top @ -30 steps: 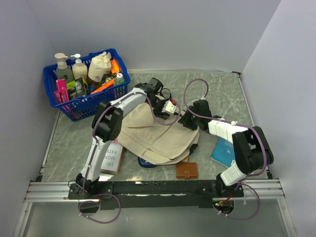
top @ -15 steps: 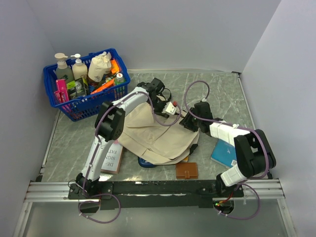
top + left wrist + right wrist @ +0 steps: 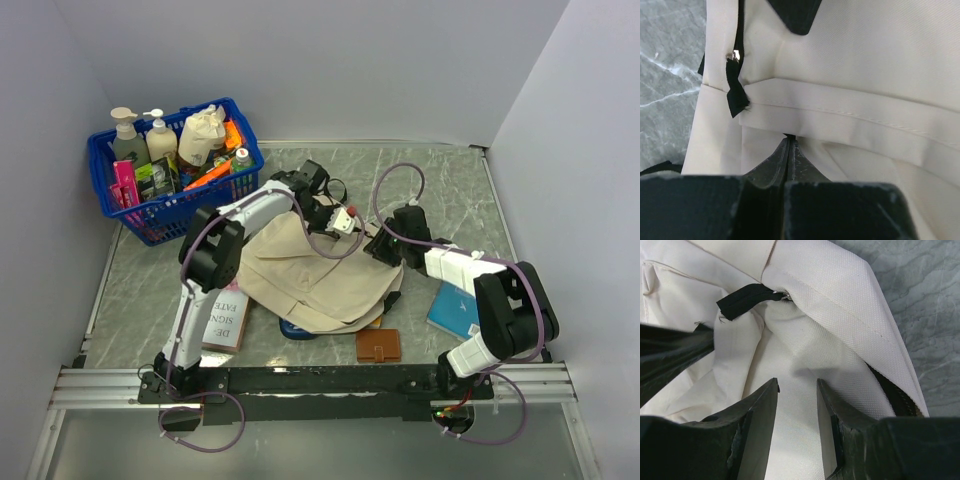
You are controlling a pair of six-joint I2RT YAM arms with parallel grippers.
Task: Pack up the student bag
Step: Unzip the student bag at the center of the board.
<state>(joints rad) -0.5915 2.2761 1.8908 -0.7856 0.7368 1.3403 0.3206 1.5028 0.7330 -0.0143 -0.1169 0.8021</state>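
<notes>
A blue basket (image 3: 160, 218) is seen at ten o'clock. The left gripper (image 3: 789, 142) is pressed shut at a seam of the student bag (image 3: 300, 275), which is laid flat at centre. At its two o'clock edge, the right gripper (image 3: 796, 387) is held narrowly apart over cream fabric.

cream student bag (image 3: 310, 275); blue basket (image 3: 165, 215); grey-veined marble table (image 3: 450, 180)

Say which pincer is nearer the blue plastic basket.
Left. The left pincer rests on the cream fabric backpack right of the blue plastic basket; the right pincer is farther right.
</notes>
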